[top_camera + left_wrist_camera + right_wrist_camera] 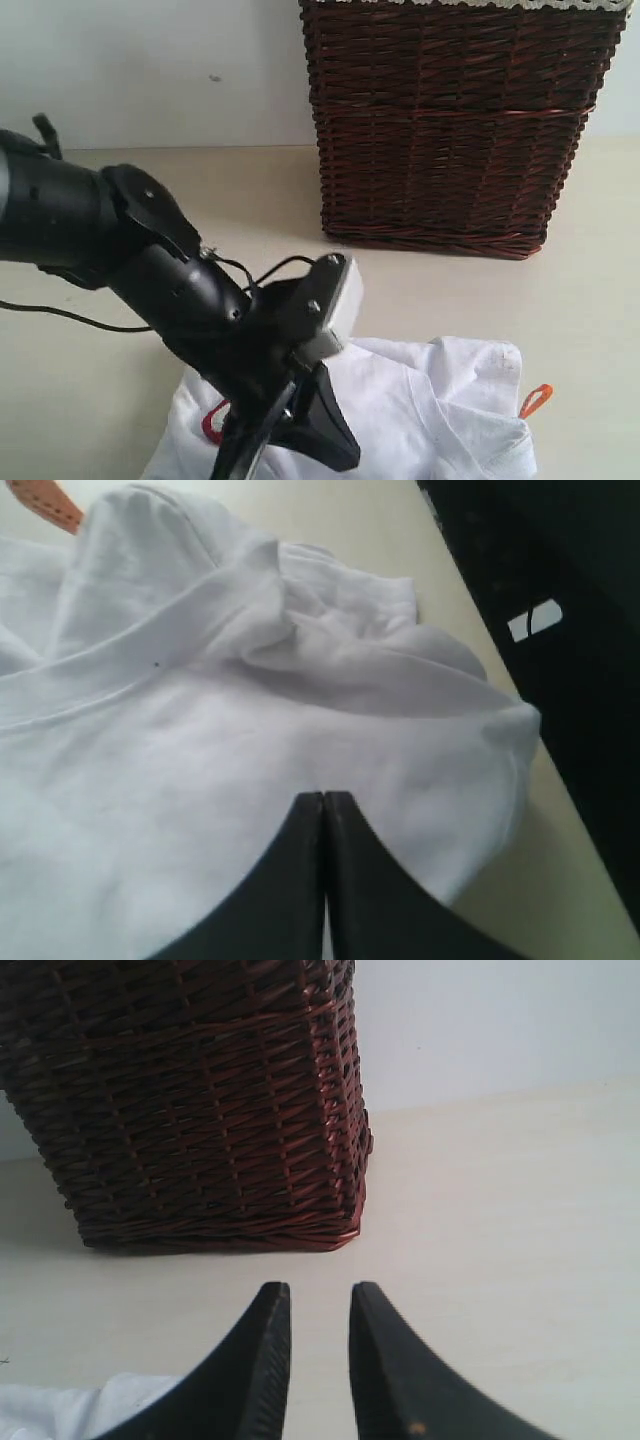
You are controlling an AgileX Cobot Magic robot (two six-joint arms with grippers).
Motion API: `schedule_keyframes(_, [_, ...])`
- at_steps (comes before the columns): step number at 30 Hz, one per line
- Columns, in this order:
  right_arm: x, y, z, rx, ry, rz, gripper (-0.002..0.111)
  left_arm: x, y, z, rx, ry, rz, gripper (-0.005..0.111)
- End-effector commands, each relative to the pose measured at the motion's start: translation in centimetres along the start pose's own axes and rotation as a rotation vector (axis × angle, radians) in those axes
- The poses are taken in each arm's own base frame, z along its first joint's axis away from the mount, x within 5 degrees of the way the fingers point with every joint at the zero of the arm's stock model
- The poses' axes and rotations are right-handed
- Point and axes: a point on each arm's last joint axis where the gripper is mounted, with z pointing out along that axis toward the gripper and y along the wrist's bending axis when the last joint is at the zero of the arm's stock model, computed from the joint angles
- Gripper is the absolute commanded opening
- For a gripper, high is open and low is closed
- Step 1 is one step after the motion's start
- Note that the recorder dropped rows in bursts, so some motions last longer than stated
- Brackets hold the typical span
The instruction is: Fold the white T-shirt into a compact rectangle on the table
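Note:
The white T-shirt lies crumpled on the table at the near edge of the exterior view. A small orange tag sticks out on its right, and a bit of red letter outline shows beside the arm. My left arm reaches down over the shirt's left part. In the left wrist view my left gripper is shut, tips pressed together just over the white cloth, with no fabric showing between them. My right gripper is open over bare table, with a corner of the shirt beside it.
A dark brown wicker basket stands at the back right, well ahead of the right gripper and to its left. Behind it is a pale wall. In the left wrist view the table's edge runs beside the shirt, with a dark drop beyond it.

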Motion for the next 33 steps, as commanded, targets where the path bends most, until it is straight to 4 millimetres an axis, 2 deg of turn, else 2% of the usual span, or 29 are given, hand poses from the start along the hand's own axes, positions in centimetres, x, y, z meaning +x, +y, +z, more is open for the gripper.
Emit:
schedule_keyframes(1, [0.1, 0.0, 0.0, -0.002, -0.006, 0.0, 0.021, 0.2, -0.4, 3.5, 0.021, 0.076, 0.089, 0.0])
schedule_keyframes(4, [0.1, 0.0, 0.0, -0.002, -0.006, 0.0, 0.021, 0.5, 0.4, 5.3, -0.09, 0.144, 0.068, 0.0])
schedule_keyframes(9, [0.1, 0.0, 0.0, -0.002, -0.006, 0.0, 0.021, -1.3, 2.3, 4.8, -0.195, 0.119, 0.07, 0.0])
schedule_keyframes(13, [0.1, 0.0, 0.0, -0.002, -0.006, 0.0, 0.021, -1.5, 3.6, 5.1, -0.253, 0.124, 0.071, 0.0])
schedule_keyframes(18, [0.1, 0.0, 0.0, -0.002, -0.006, 0.0, 0.021, -0.4, 4.9, 6.0, -0.32, 0.165, 0.056, 0.0])
schedule_keyframes(22, [0.1, 0.0, 0.0, -0.002, -0.006, 0.0, 0.021, 0.2, 5.2, 6.6, -0.311, 0.181, 0.059, 0.0])
schedule_keyframes(26, [0.1, 0.0, 0.0, -0.002, -0.006, 0.0, 0.021, 0.7, 7.4, 7.8, -0.379, 0.2, 0.057, 0.0])
schedule_keyframes(29, [0.1, 0.0, 0.0, -0.002, -0.006, 0.0, 0.021, -0.3, 8.4, 7.7, -0.423, 0.154, 0.026, 0.0])
schedule_keyframes(33, [0.1, 0.0, 0.0, -0.002, -0.006, 0.0, 0.021, -2.0, 9.1, 6.0, -0.537, 0.097, -0.065, 0.0])
